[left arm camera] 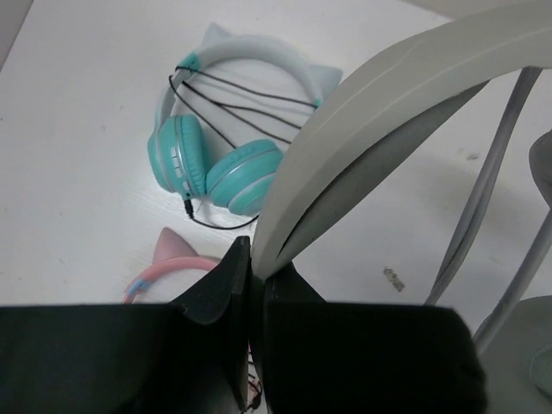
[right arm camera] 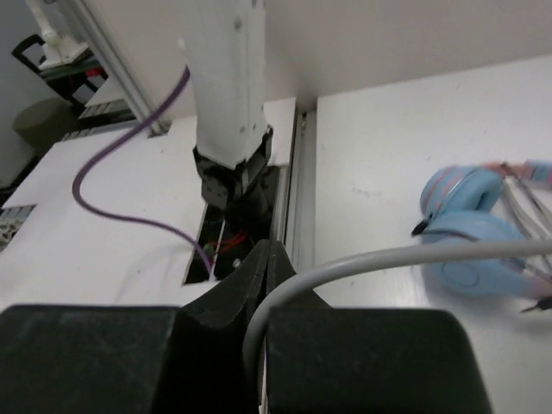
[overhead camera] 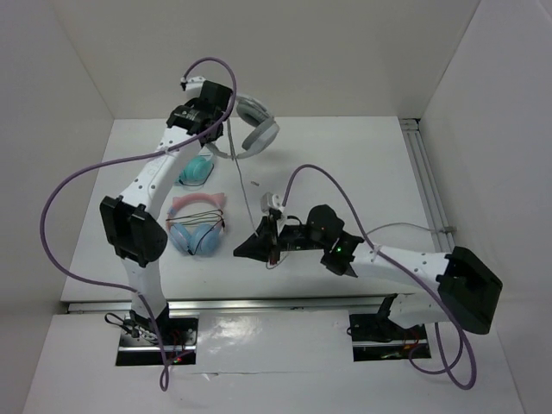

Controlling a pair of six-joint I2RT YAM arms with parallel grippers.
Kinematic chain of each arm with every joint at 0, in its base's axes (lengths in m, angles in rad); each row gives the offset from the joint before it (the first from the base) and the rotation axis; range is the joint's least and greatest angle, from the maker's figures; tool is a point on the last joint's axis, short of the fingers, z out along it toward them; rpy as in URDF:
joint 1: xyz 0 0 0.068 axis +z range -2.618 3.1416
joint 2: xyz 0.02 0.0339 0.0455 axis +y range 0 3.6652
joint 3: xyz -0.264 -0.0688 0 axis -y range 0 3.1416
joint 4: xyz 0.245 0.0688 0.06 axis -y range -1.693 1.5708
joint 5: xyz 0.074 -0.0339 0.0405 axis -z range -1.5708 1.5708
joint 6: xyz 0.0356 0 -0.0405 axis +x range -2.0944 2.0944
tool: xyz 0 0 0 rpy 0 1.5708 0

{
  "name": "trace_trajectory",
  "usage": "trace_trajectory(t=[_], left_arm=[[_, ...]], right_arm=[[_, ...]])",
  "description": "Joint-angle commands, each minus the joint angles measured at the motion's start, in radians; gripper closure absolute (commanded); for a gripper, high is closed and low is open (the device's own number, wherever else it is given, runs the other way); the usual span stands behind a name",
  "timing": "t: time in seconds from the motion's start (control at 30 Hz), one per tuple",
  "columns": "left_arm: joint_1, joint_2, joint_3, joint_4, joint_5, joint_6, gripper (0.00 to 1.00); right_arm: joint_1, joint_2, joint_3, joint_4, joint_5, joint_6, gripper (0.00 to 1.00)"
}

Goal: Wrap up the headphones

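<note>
The light grey-white headphones (overhead camera: 257, 129) hang above the far part of the table, held by their wide headband (left arm camera: 388, 112). My left gripper (overhead camera: 222, 110) is shut on that headband; in the left wrist view the band's edge sits clamped between the gripper's (left arm camera: 252, 260) jaws. The thin grey cable (overhead camera: 239, 177) runs down from the headphones toward the near middle. My right gripper (overhead camera: 259, 241) is shut on the cable; in the right wrist view the cable (right arm camera: 397, 257) curves out from between the gripper's (right arm camera: 269, 259) closed jaws.
A teal pair with a white headband (overhead camera: 197, 170) (left arm camera: 216, 159) lies on the table under the left arm. A pink-banded pair with blue cups (overhead camera: 198, 226) (right arm camera: 474, 233) lies nearer, left of my right gripper. A metal rail (overhead camera: 427, 185) runs along the right side.
</note>
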Motion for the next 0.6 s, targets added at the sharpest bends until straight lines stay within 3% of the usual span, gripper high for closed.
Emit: trace_trajectory(t=[0.0, 0.13, 0.23, 0.27, 0.3, 0.37, 0.57], left_arm=[[-0.017, 0.038, -0.001, 0.064, -0.088, -0.006, 1.00], [-0.073, 0.080, -0.001, 0.031, -0.056, 0.163, 1.00], [-0.094, 0.057, -0.119, 0.015, -0.045, 0.284, 1.00], [-0.094, 0.057, -0.157, 0.015, -0.028, 0.306, 1.00], [-0.094, 0.019, -0.200, 0.029, -0.012, 0.330, 1.00], [-0.094, -0.027, -0.289, 0.066, -0.011, 0.364, 1.00], [-0.143, -0.028, -0.316, 0.020, 0.044, 0.406, 1.00]], right_arm=[[0.018, -0.076, 0.131, -0.336, 0.081, -0.160, 1.00], [0.009, -0.100, 0.240, -0.583, 0.262, -0.305, 1.00], [-0.031, -0.100, 0.325, -0.782, 0.493, -0.429, 1.00], [-0.031, -0.100, 0.354, -0.829, 0.494, -0.455, 1.00], [-0.031, -0.090, 0.403, -0.865, 0.611, -0.473, 1.00], [-0.031, -0.089, 0.434, -0.925, 0.793, -0.498, 1.00], [-0.071, -0.114, 0.506, -0.912, 1.056, -0.552, 1.00]])
